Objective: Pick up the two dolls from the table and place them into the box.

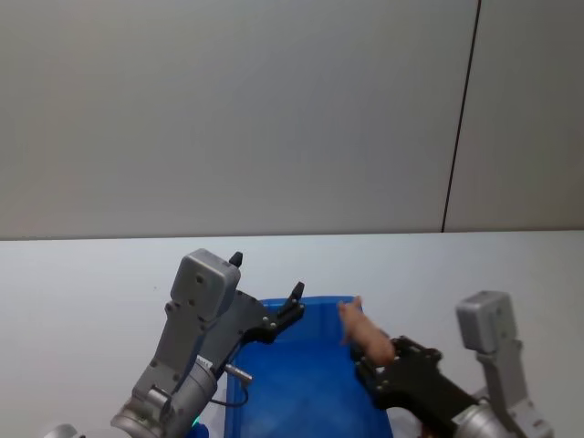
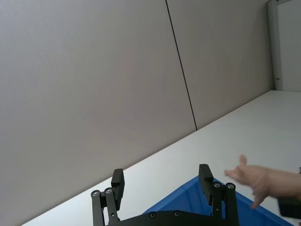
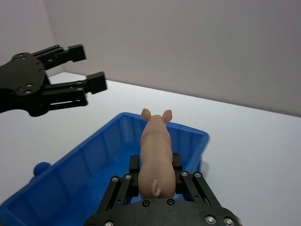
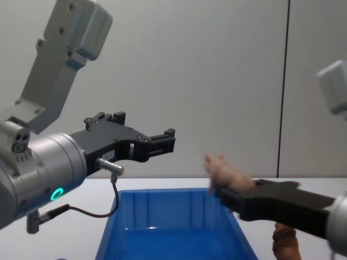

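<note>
left gripper (image 2: 161, 174) spread wide, empty, raised over the box's left side | box (image 4: 162, 208) centre of table (image 1: 91, 292) | right gripper (image 3: 155, 165) clamped on pink doll (image 3: 156, 146), body lengthwise along fingers, snout forward, above right rim; interior lies left and below | reddish-brown doll (image 4: 283, 242) just right of box, nearer right arm

**No Legible Markings**

No text, label, brand, number or sign is being displayed legibly on any surface in these views.
</note>
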Tool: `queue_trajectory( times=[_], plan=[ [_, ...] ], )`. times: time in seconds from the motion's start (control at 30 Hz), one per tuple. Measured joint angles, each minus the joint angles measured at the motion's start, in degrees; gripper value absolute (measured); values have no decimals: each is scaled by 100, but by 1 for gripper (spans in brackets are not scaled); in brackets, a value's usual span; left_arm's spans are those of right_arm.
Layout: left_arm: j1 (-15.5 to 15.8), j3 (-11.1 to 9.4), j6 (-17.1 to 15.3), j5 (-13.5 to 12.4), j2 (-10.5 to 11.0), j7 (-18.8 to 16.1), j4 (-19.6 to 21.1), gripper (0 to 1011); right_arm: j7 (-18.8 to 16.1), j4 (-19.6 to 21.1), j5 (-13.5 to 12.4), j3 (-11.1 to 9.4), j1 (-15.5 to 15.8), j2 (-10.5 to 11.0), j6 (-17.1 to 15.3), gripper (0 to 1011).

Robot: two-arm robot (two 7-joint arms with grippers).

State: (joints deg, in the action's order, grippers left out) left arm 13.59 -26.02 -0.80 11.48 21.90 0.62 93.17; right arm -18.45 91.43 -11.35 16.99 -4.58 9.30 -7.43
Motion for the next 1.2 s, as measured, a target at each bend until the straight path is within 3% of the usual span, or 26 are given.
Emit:
queue_trajectory(
  times=[0.17, 0.23, 0.57, 0.8, 1.2],
  plan=[
    [0, 0, 0, 0, 0, 0, 0, 1001, -301, -350, 14, 82, -301, -184, -132, 422],
    [0, 0, 0, 0, 0, 0, 0, 1001, -425, -501, 32, 119, -428, -265, -185, 534],
    [0, 0, 0, 0, 0, 0, 0, 1001, -567, -869, 109, 205, -725, -450, -324, 813],
    [0, 0, 0, 0, 0, 0, 0, 1001, -350, -910, 178, 215, -760, -472, -348, 1001],
    [0, 0, 0, 0, 0, 0, 0, 1001, 403, -485, 401, 170, -500, -327, -269, 1001]
  ],
)
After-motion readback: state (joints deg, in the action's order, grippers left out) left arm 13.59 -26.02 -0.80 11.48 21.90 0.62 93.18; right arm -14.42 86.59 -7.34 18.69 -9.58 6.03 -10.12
